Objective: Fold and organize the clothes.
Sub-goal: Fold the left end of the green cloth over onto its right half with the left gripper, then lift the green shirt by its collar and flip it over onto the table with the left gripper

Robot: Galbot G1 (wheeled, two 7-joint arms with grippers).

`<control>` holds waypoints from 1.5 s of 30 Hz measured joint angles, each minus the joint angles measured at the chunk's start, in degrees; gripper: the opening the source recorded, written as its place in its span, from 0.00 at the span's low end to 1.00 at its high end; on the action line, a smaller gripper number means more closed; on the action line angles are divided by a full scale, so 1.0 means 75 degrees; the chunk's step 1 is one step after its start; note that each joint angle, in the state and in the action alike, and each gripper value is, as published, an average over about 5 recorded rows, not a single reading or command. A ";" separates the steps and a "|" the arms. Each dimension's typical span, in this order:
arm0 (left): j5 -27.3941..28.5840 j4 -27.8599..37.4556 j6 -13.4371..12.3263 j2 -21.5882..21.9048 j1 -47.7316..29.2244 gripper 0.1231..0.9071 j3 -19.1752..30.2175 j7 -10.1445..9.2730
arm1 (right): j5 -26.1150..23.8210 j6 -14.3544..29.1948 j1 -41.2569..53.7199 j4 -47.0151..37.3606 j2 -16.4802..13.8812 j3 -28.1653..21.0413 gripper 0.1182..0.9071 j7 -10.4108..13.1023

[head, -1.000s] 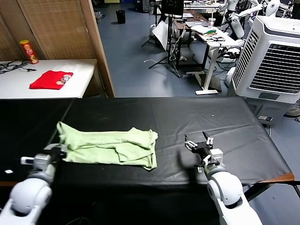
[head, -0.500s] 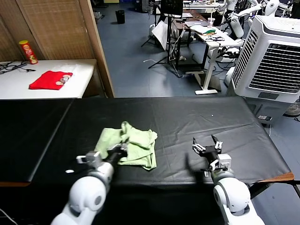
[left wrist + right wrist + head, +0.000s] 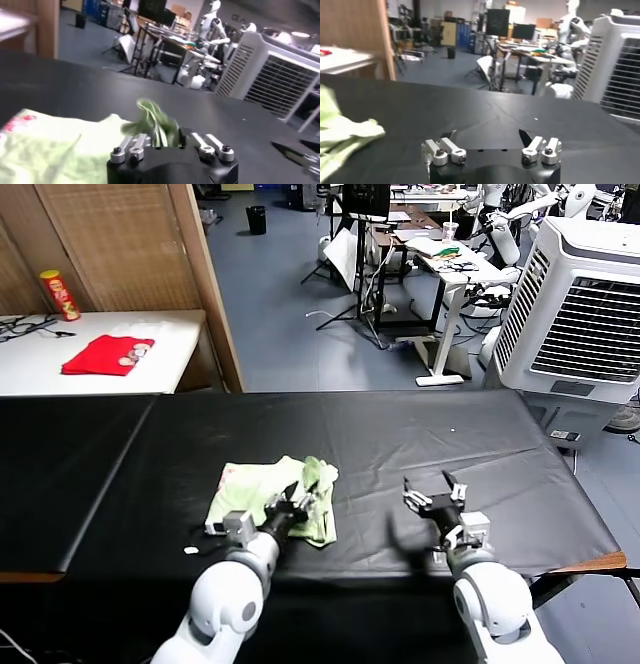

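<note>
Shirt (image 3: pixel 262 487) lies bunched at the left gripper (image 3: pixel 300 502), whose jaws stand apart.

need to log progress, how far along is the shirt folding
Done: the pale green short-sleeved shirt lies doubled into a compact bundle on the black table. In hand: the left gripper sits at its right edge, where a tuft sticks up. Left: flattening and tidying. The right gripper waits open beside it.

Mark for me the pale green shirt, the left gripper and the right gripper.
Pale light-green soft fabric shirt (image 3: pixel 248 489): head view, on the flat folded part.
Left gripper (image 3: pixel 303 502): head view, midway between fingertips, over the shirt's right end.
Right gripper (image 3: pixel 432 490): head view, midway between open fingertips.
</note>
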 joint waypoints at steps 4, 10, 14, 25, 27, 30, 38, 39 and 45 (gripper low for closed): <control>0.0177 -0.0295 -0.0248 0.0154 0.0201 0.84 -0.0257 0.0228 | 0.0136 0.0000 0.0282 -0.0152 -0.0007 -0.0472 0.86 -0.0243; 0.0892 -0.0278 -0.0869 0.0918 0.0695 0.86 -0.1117 0.0543 | -0.0089 0.0034 0.1047 -0.0674 0.0169 -0.1568 0.86 -0.0374; 0.0935 -0.0080 -0.1049 0.1274 0.1000 0.86 -0.1762 0.0565 | -0.0565 0.0019 0.1508 -0.1167 0.0315 -0.2312 0.86 -0.0388; -0.0071 0.0375 -0.1111 0.1281 0.1078 0.86 -0.2411 0.0689 | -0.2075 0.0225 0.1536 -0.1739 0.0335 -0.2681 0.86 0.0124; -0.0425 0.0462 -0.1096 0.1273 0.1040 0.86 -0.2467 0.0771 | -0.1759 0.0468 0.1520 -0.1683 0.0410 -0.2618 0.86 0.0243; -0.1100 0.0590 -0.0998 0.1255 0.0964 0.86 -0.2595 0.0893 | -0.1247 0.0687 0.1464 -0.1512 0.0500 -0.2510 0.86 0.0309; -0.3217 0.1048 -0.0575 0.1156 0.0706 0.86 -0.2896 0.0871 | -0.0819 0.0855 0.1159 -0.0878 0.0460 -0.2218 0.86 0.0272; -0.3407 0.1108 -0.0548 0.1142 0.0671 0.86 -0.2910 0.0856 | -0.0816 0.0863 0.1112 -0.0809 0.0457 -0.2186 0.86 0.0268; -0.3988 0.1410 -0.0527 0.1074 0.0432 0.83 -0.2913 0.0850 | -0.0826 0.0890 0.0858 -0.0585 0.0479 -0.2012 0.86 0.0264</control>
